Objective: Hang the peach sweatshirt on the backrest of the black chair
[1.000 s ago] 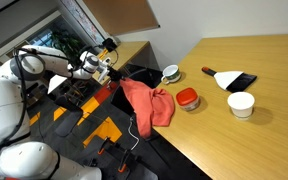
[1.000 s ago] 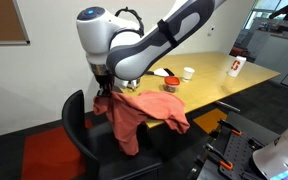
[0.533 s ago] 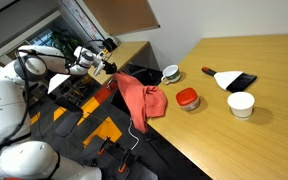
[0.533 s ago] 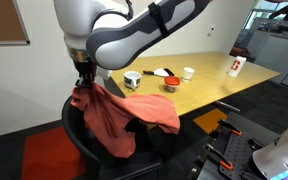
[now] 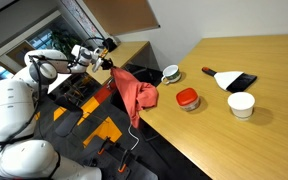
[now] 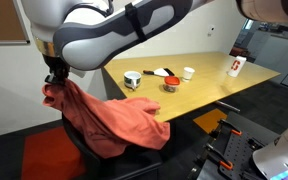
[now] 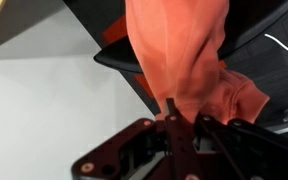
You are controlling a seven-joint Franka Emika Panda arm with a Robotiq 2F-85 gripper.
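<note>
Gripper (image 6: 54, 78) was high beside the black chair (image 6: 80, 146), its fingers (image 7: 171, 108) pinched tight on a bunched end of the peach sweatshirt (image 6: 119, 120). The cloth hung below the fingers and trailed over the seat toward the table (image 6: 209, 78). Draping step, by my read: next, carry the cloth across the backrest's top, lower it, then release.

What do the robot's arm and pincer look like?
The arm is glossy white, with smooth, rounded links and a dark band at a joint. The pincer is black, and the wrist view shows bolted linkage bars behind its fingers. No markings can be made out.
</note>
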